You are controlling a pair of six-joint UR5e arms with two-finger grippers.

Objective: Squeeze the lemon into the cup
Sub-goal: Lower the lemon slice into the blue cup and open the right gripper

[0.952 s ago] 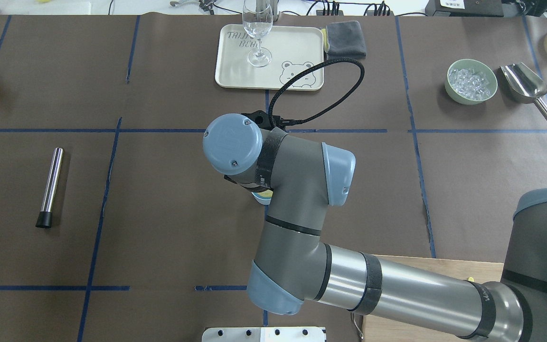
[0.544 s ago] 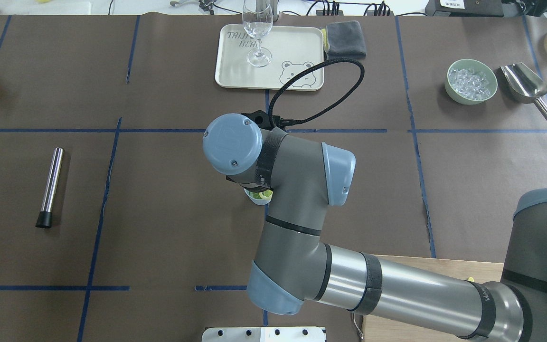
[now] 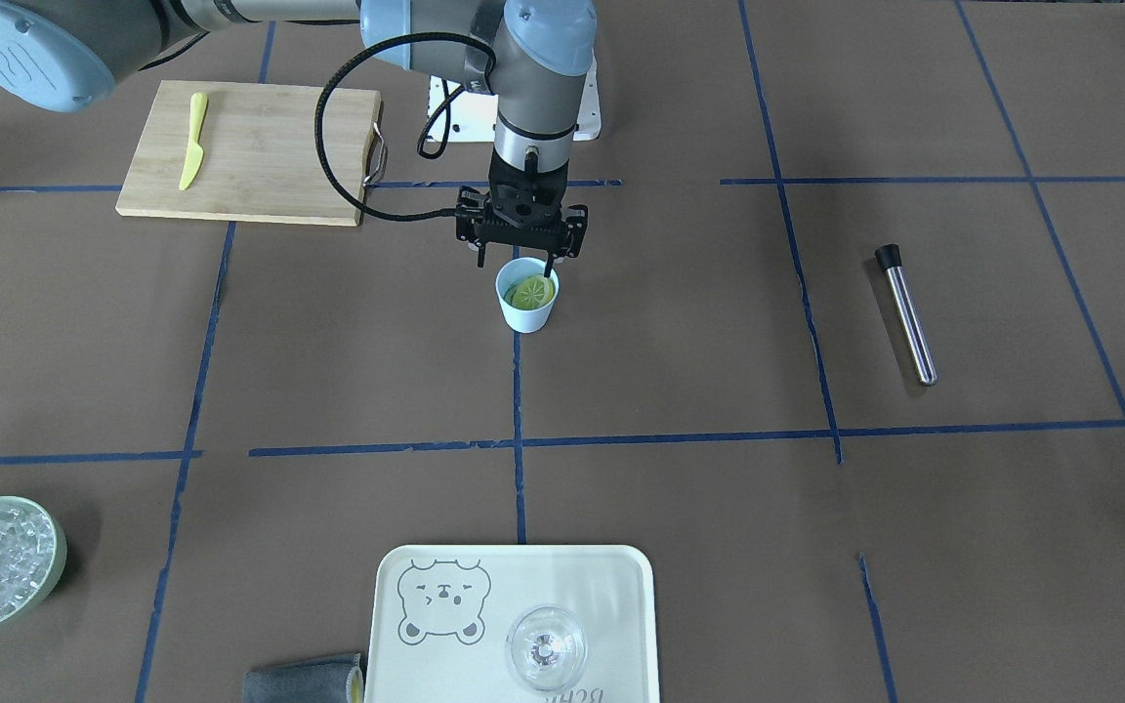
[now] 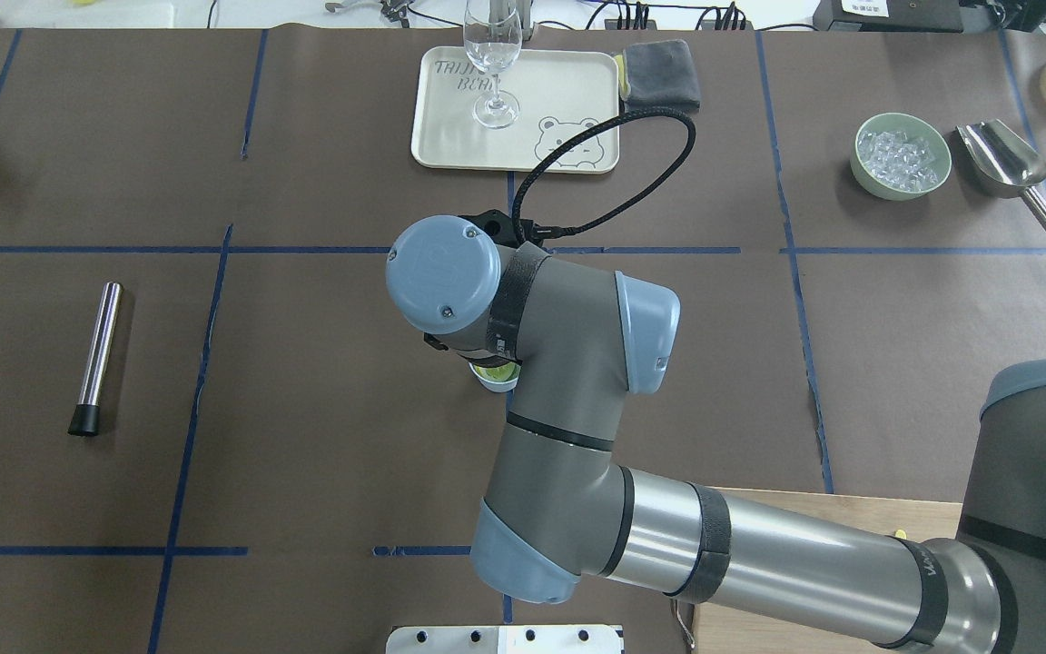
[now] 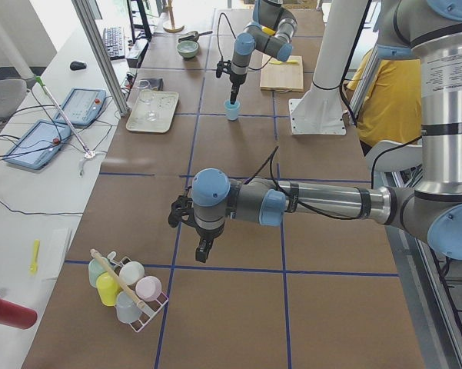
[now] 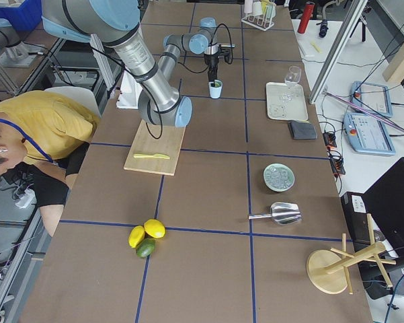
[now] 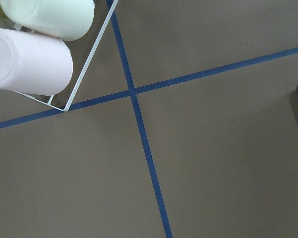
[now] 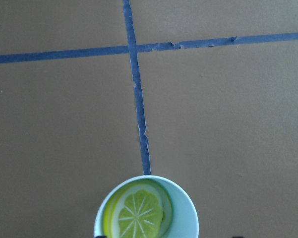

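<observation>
The light-blue cup (image 3: 526, 310) stands on the brown table on a blue tape line. The lemon slice (image 3: 532, 291) lies inside it, cut face up. It shows clearly in the right wrist view (image 8: 139, 215), inside the cup (image 8: 186, 213). My right gripper (image 3: 516, 262) hangs just above the cup's rim, open and empty, jaws spread about as wide as the cup. In the overhead view the right wrist hides all but the cup's edge (image 4: 496, 381). My left gripper (image 5: 204, 250) shows only in the exterior left view, far from the cup; I cannot tell its state.
A cutting board (image 3: 270, 166) with a yellow toy knife (image 3: 191, 137) lies behind the cup. A steel tube (image 3: 909, 317), a tray (image 3: 426, 664) with a clear glass (image 3: 545, 646), an ice bowl (image 3: 45, 576) and a cup rack (image 5: 127, 288) are around.
The lemon slice has come to lie flat inside the cup. The right wrist has shifted very slightly; the arm is otherwise still.
</observation>
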